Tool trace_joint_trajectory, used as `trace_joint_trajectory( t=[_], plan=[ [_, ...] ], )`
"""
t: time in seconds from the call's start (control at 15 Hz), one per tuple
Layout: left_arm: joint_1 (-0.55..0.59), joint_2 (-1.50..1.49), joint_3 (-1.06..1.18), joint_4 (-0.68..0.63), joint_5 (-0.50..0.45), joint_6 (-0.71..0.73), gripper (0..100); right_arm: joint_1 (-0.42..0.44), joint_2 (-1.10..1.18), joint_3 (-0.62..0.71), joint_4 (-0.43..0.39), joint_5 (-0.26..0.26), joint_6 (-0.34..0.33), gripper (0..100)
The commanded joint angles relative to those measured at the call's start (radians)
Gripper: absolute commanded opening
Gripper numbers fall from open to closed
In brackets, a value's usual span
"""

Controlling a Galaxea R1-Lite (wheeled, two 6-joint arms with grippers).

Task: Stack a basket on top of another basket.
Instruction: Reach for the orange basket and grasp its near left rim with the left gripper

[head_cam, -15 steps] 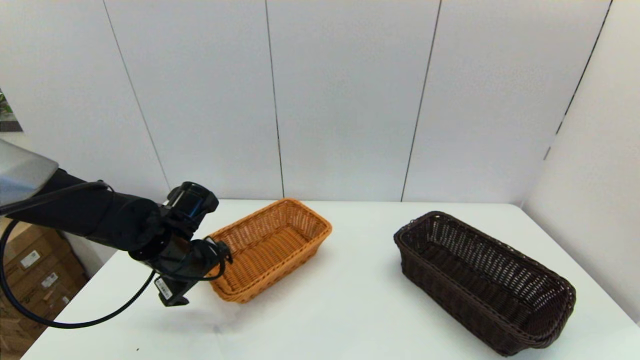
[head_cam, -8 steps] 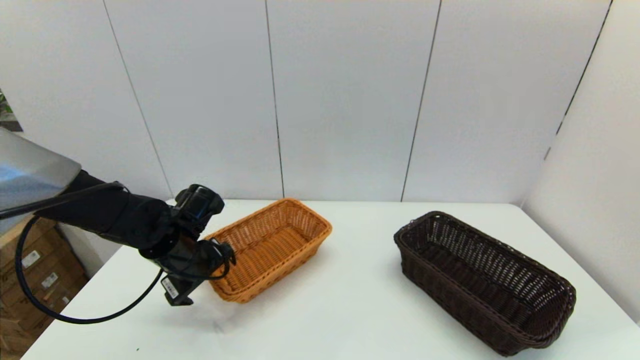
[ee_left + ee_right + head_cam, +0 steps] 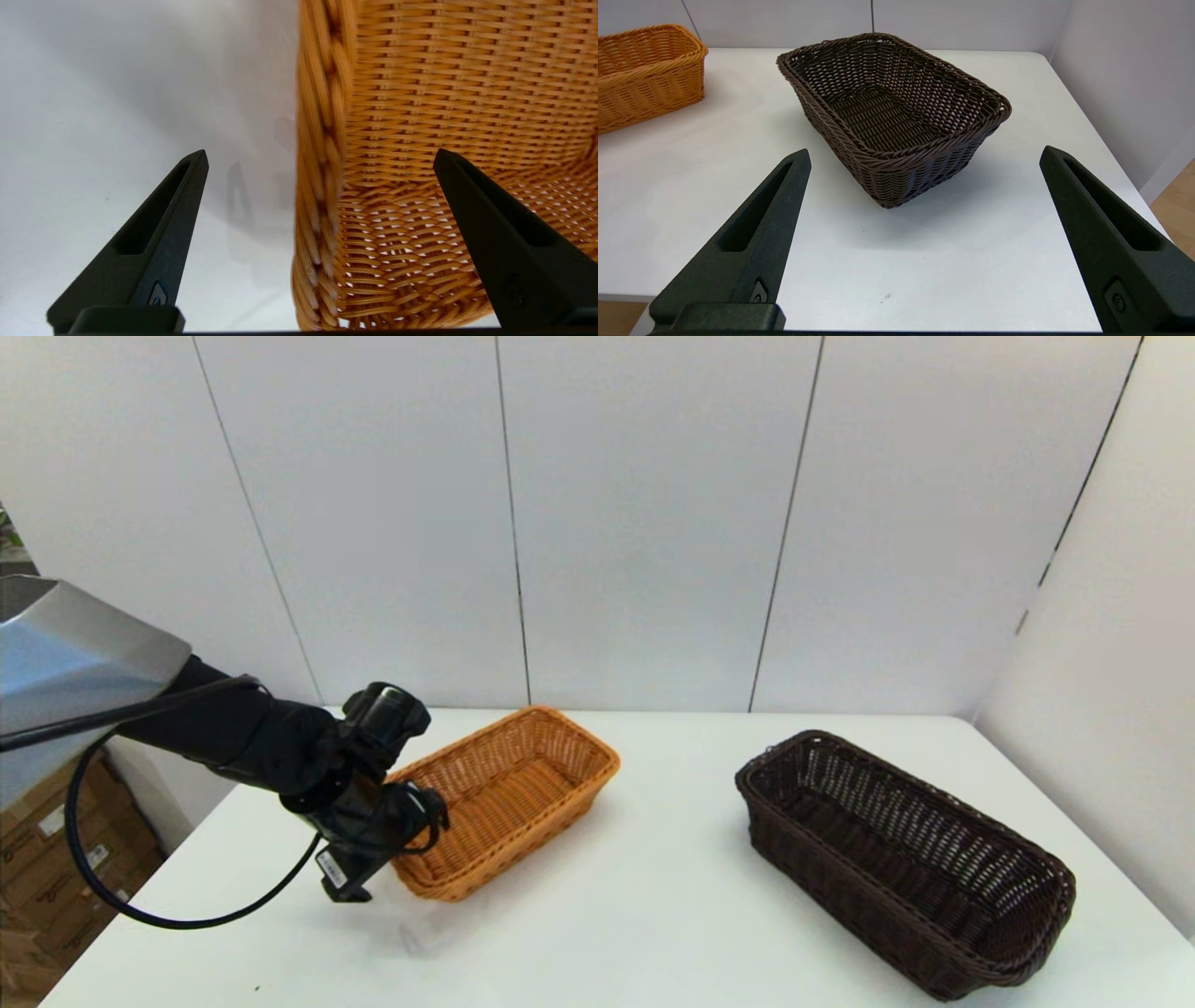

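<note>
Since a second ago my left arm has moved only slightly, keeping my left claw [image 3: 319,158] at the near end of the orange-tan basket [image 3: 504,798]; neither basket has shifted. My left fingers [image 3: 159,233] stand wide apart and grip nothing. They straddle the braided rim [image 3: 322,154] of that basket's short end wall: one finger hangs outside over bare white table [image 3: 653,915], the other inside over the woven floor. I cannot tell whether either finger touches the wicker.

Beyond my left claw the orange-tan basket runs away from me, its long axis slanting from the near end at my fingers toward the far wall and a little rightward. Its mouth faces up. Outside the rim the table's left edge is near, with little room on that side; to the right lies a broad open stretch of table between the two baskets.

My right claw [image 3: 924,156] is held back off the table's front edge, fingers spread wide and empty. Ahead of it, well apart, sits the dark brown basket [image 3: 901,859], upright with its mouth up. Its long axis runs from a near right corner, close to the table's front and right edges, back toward the middle of the table. Clear surface lies between my right claw and its nearest corner.
</note>
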Motion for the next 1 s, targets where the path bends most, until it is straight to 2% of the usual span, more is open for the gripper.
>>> trace_joint_trajectory(
  t=[0.07,0.8,0.87,1.0],
  plan=[
    [0.000,0.015,-0.015,0.004,-0.006,0.001,100,0.000,0.001,0.000,0.001,0.000,0.000,100],
    [-0.011,0.022,-0.073,0.039,-0.013,0.001,100,0.000,0.001,0.000,0.001,0.000,0.000,100],
    [-0.011,0.022,-0.075,0.039,-0.015,0.001,0,0.000,0.001,0.000,0.001,0.000,0.000,100],
    [-0.011,0.022,-0.073,0.039,-0.027,0.001,0,0.000,0.001,0.000,0.001,0.000,0.000,100]
  ],
)
